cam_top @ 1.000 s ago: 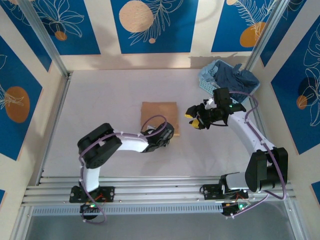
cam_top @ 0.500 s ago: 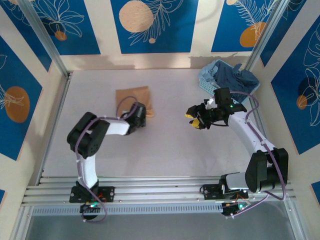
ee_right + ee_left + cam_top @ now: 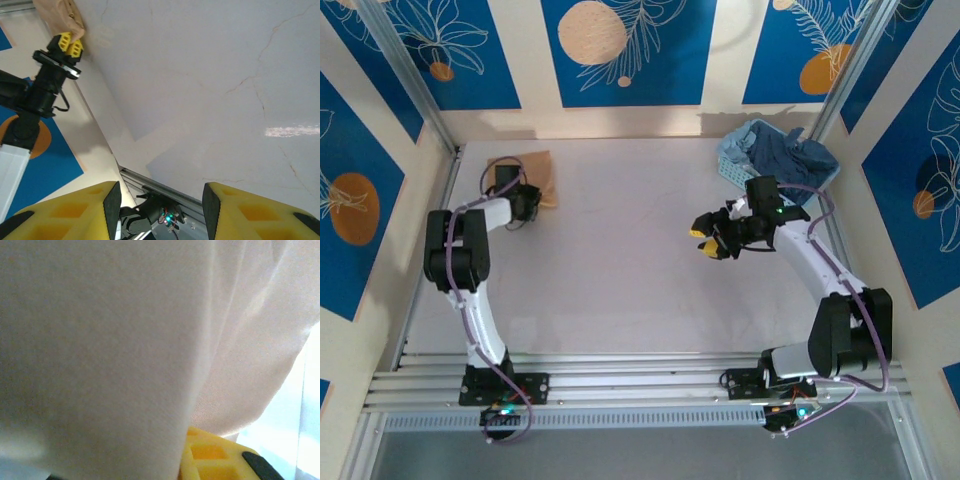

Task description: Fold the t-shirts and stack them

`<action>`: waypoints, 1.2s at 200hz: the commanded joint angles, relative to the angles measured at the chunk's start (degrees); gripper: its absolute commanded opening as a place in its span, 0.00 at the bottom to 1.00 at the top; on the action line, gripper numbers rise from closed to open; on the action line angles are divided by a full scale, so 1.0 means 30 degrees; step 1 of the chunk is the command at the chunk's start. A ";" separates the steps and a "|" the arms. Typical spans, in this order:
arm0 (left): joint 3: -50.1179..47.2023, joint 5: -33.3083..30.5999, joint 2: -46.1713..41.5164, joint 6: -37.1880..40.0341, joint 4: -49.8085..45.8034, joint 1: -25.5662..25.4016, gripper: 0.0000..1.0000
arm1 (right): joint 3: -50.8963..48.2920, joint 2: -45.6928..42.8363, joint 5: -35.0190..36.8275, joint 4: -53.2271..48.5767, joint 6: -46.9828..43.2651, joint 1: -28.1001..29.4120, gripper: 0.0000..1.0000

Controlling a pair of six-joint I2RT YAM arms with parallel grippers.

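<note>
The folded tan-orange t-shirt (image 3: 538,172) lies in the far left corner of the table, plain side up. My left gripper (image 3: 530,202) sits at its near edge, shut on the cloth. In the right wrist view the left gripper (image 3: 70,45) has its yellow fingers pressed together at the tan shirt (image 3: 59,14). In the left wrist view tan cloth (image 3: 125,340) hangs close over one yellow finger (image 3: 215,460). The dusty blue t-shirt (image 3: 788,150) is heaped in the basket. My right gripper (image 3: 708,243) (image 3: 161,200) hovers open over the middle right of the table, holding nothing.
The light-blue lattice basket (image 3: 732,165) stands at the far right corner. A metal frame post (image 3: 415,95) and the left wall are close to the left gripper. Aluminium rails (image 3: 640,385) run along the near edge. The white tabletop (image 3: 620,260) lies bare between the arms.
My left gripper has swept the folded tan shirt from the middle of the table to the far left corner. The right arm has stayed still.
</note>
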 commanded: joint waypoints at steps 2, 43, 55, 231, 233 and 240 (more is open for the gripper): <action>0.2093 0.1276 0.1339 0.2520 -0.2734 0.0861 0.19 | 0.0770 0.0440 -0.0698 -0.0611 -0.0572 -0.0073 0.49; 0.8033 -0.0425 0.3583 0.4649 -0.9089 0.1165 0.18 | 0.1319 0.1162 -0.0937 -0.0611 -0.0797 -0.0044 0.48; 0.8013 -0.0970 0.3471 0.4671 -0.9408 0.1329 0.19 | 0.1424 0.1310 -0.0992 -0.0584 -0.0836 -0.0028 0.48; -0.2226 -1.0476 -1.4716 0.7962 -1.3291 -0.1173 1.00 | 0.3706 -0.3576 1.0305 -0.2487 -0.1579 -0.1646 0.99; -0.2492 -1.0901 -1.4922 0.8120 -1.3169 -0.1244 1.00 | 0.3740 -0.3525 1.0910 -0.2830 -0.1577 -0.1645 0.99; -0.3709 -1.1844 -1.5711 0.9285 -1.1858 -0.1445 1.00 | 0.3541 -0.3395 1.2693 -0.3532 -0.1696 -0.1734 0.99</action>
